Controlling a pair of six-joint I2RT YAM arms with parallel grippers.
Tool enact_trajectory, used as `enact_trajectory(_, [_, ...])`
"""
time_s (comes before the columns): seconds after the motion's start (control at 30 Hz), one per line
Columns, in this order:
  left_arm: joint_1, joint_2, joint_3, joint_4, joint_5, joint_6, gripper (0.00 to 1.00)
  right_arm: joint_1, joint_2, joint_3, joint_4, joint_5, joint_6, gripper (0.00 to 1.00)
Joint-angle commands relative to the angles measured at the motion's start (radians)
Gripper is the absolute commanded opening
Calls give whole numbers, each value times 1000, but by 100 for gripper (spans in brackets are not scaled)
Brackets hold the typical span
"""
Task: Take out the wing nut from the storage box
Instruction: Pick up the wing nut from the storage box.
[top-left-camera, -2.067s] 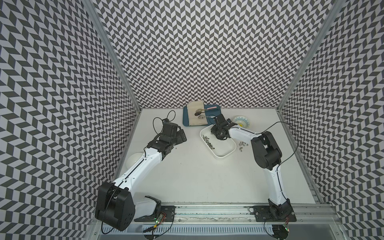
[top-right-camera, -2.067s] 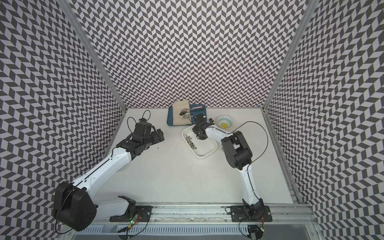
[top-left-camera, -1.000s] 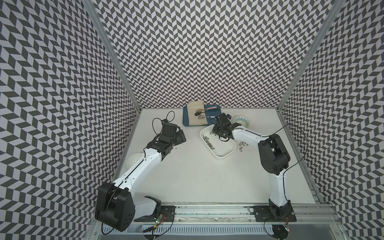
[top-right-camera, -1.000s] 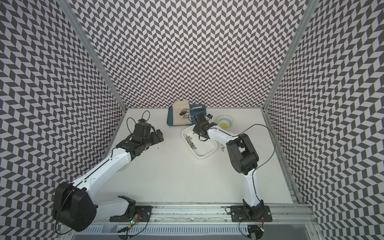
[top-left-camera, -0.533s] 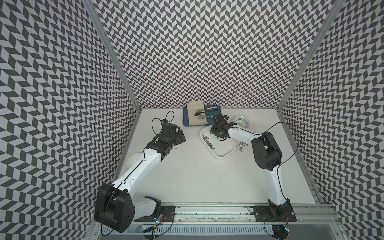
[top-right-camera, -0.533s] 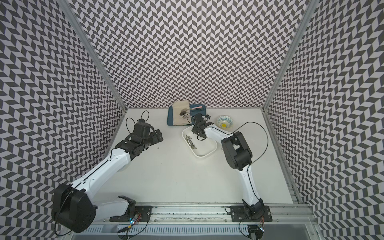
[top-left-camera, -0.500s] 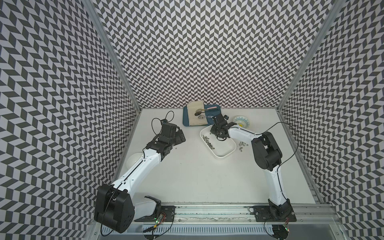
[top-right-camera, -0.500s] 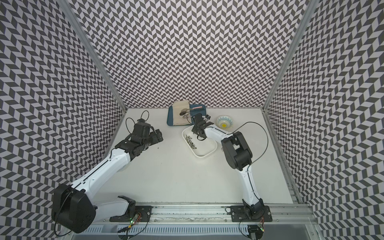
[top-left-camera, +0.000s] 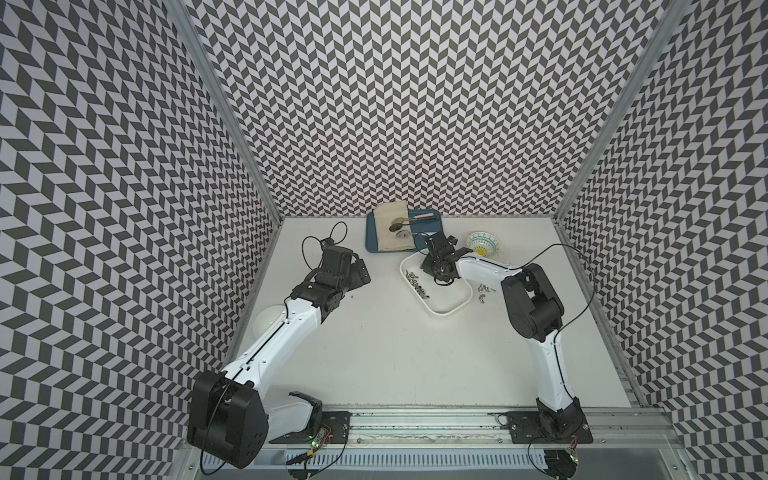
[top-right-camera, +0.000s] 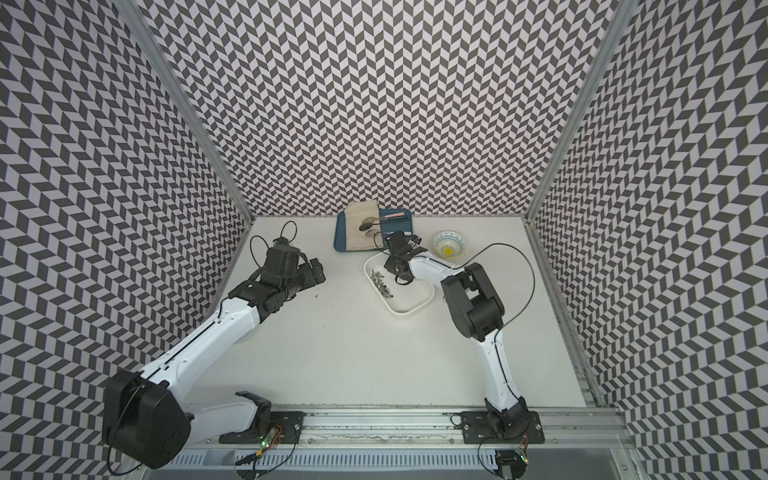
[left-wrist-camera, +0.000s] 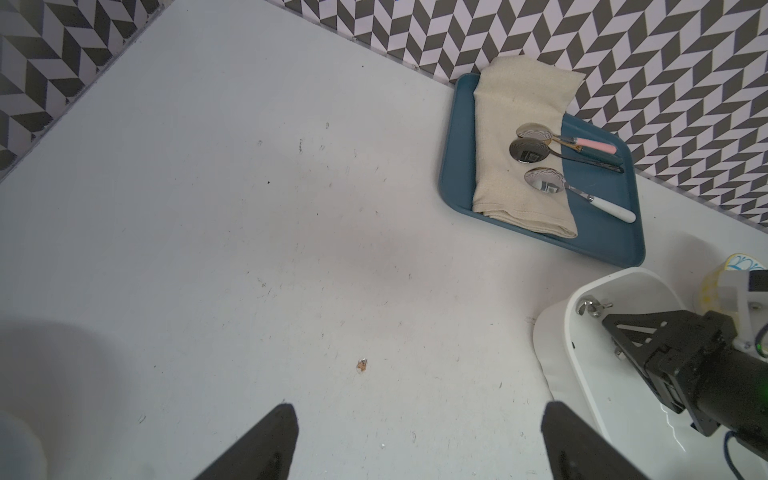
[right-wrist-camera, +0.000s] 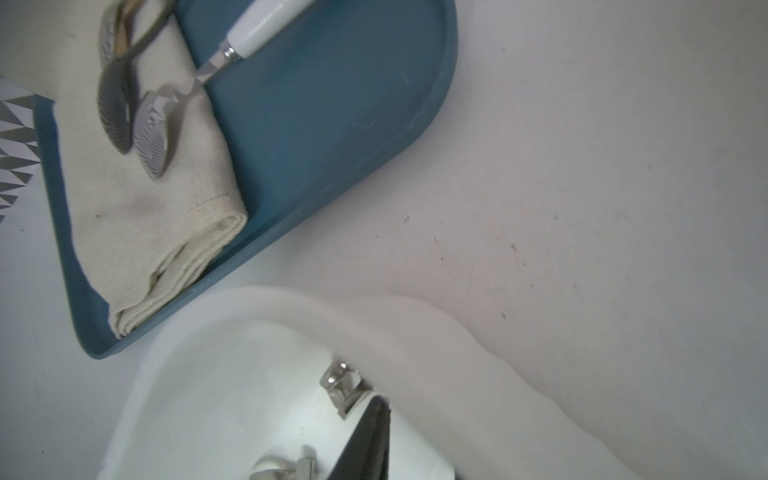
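Reaching down into the storage box (top-left-camera: 449, 300), my right jaws sit at the corner nearest the tray. Only one dark fingertip (right-wrist-camera: 370, 419) shows in my right wrist view, so I cannot tell whether the right jaws are spread or pinching. A wing nut (right-wrist-camera: 344, 387) lies right at that fingertip, on the box floor near the wall; whether it touches the tip I cannot tell. A second nut (right-wrist-camera: 282, 465), blurred, lies nearer my wrist. Farther off, in both top views, a row of wing nuts (top-left-camera: 416, 283) lines the box wall toward my left arm. Outside the box, by my right elbow, a few loose nuts (top-left-camera: 484, 289) rest on the table (top-left-camera: 395, 353).

Just beyond the right jaws lies a dark-blue tray (right-wrist-camera: 332, 124) carrying a folded beige cloth (right-wrist-camera: 137, 216) and three spoons (left-wrist-camera: 540, 153). Two spoon bowls mirror a small square code-like patch that I cannot read. A patterned bowl (top-left-camera: 483, 243) stands beside the tray, past my right wrist.

My left jaws hang well apart from the box over bare table, their fingertips (left-wrist-camera: 278, 440) spread wide with nothing between them.
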Motion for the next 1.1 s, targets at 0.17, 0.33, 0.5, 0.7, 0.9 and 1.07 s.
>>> enact_trajectory(0.17, [6, 9, -2, 10, 14, 12, 96, 13, -163, -49, 3, 34, -104, 31])
enact_trajectory(0.33, [6, 6, 1, 9, 7, 9, 96, 14, -152, -5, -3, -22, -435, 31])
enact_trajectory(0.5, [7, 5, 1, 6, 2, 10, 96, 14, -121, 14, -49, -83, -842, 31])
enact_trajectory(0.7, [9, 20, 21, -4, 9, 21, 96, 33, -63, 74, -157, -42, -1161, 33])
enact_trajectory(0.9, [9, 31, 42, -22, 27, 43, 96, 33, -50, 34, -128, 106, -1226, 34])
enact_trajectory(1.07, [9, 32, 44, -32, 33, 50, 95, 36, -21, 31, -131, 165, -1222, 35])
